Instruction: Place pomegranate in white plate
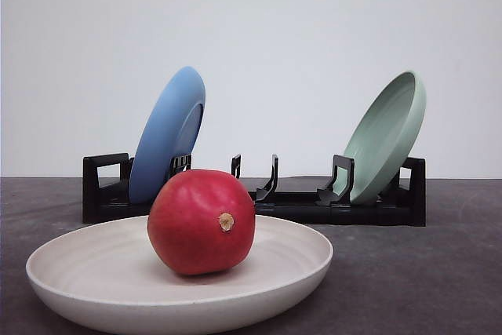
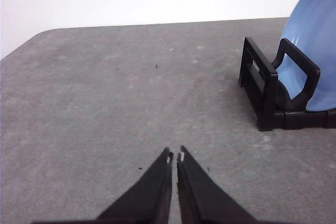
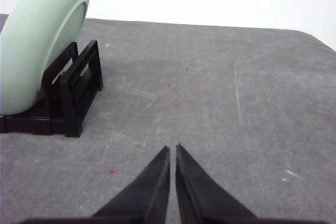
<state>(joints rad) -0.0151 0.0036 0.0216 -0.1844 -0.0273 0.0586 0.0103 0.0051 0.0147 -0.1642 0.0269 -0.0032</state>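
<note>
Left pincer (image 2: 175, 157), right pincer (image 3: 172, 149) — both closed, empty, above table (image 3: 220, 87).

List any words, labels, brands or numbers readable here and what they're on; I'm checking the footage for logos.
None: no readable text, logo or number appears on the pomegranate, white plate, blue plate, green plate, black dish rack or either pincer.

Black dish rack (image 1: 298, 202) sits on grey surface (image 1: 439, 272), white wall behind. Blue plate (image 1: 169, 132) stands tilted in rack's left end slot. Pale green plate (image 1: 386, 135) leans in the right end slot. Middle slots between them hold nothing.
</note>
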